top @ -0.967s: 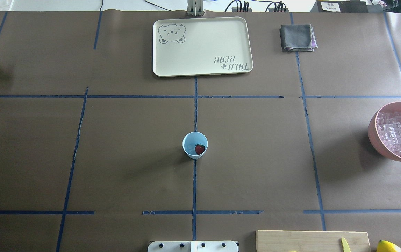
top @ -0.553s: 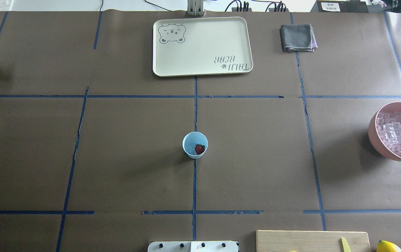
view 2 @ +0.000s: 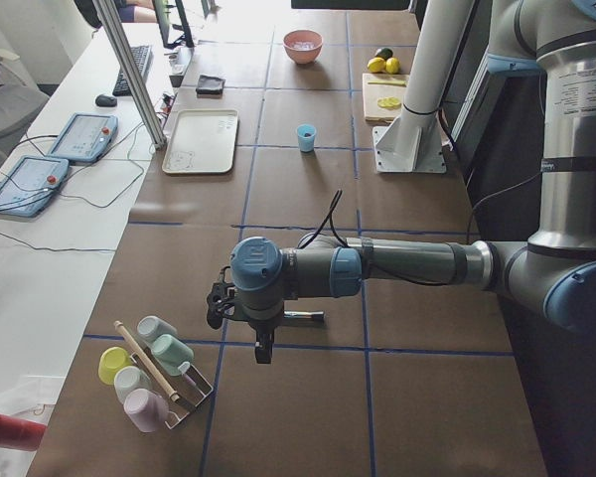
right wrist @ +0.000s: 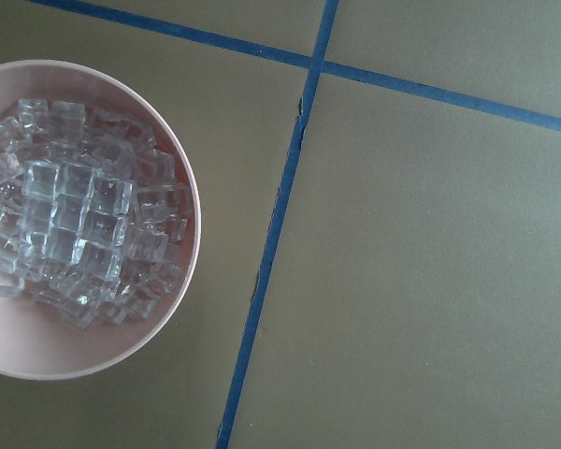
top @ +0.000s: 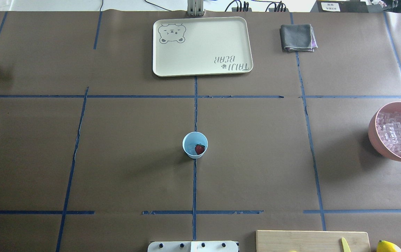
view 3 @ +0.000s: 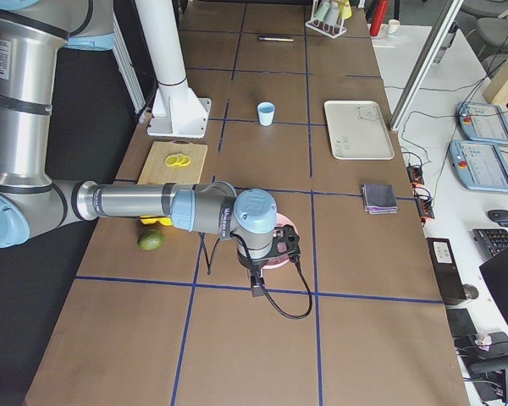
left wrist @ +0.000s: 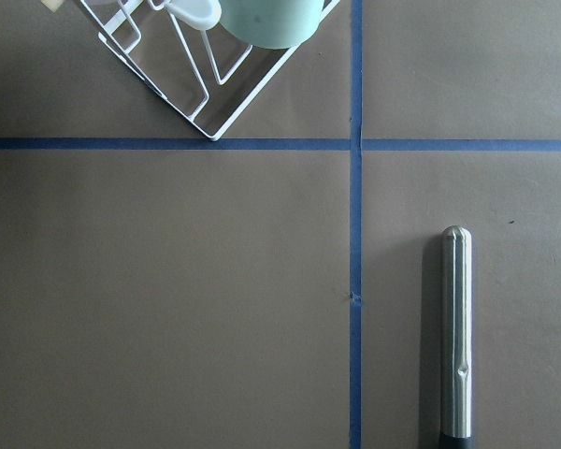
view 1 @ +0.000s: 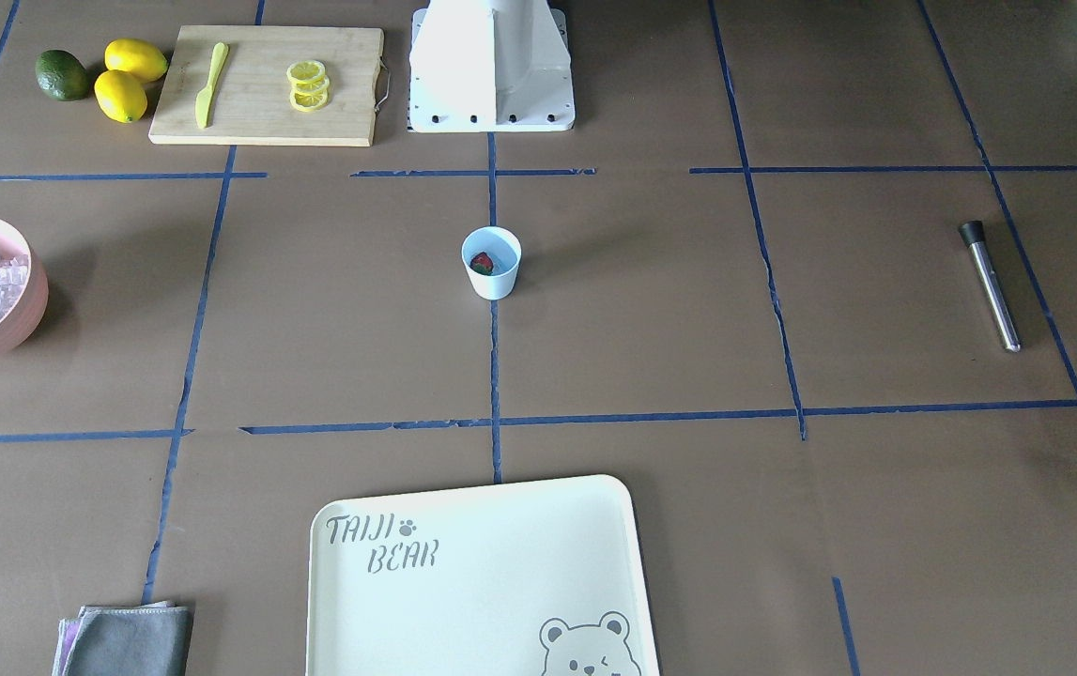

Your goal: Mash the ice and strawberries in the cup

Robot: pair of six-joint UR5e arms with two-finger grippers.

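The light-blue cup (top: 195,144) stands upright at the table's middle, with the red strawberry (top: 199,149) inside it; the front view shows the cup (view 1: 491,263) too. The ice (right wrist: 70,234) is piled in a pink bowl (top: 373,129) at the robot's right table edge. My right gripper (view 3: 256,286) hangs beside that bowl; its wrist view looks straight down on the cubes. My left gripper (view 2: 262,350) hovers beside a metal rod (left wrist: 456,337) at the far left. Neither gripper's fingers show clearly, so I cannot tell their state.
A cream bear tray (top: 202,45) and a folded grey cloth (top: 297,37) lie at the far side. A cutting board (view 1: 266,84) with lemon slices and a yellow knife, lemons (view 1: 130,80) and a green fruit sit near the base. A wire rack (view 2: 154,373) holds cups.
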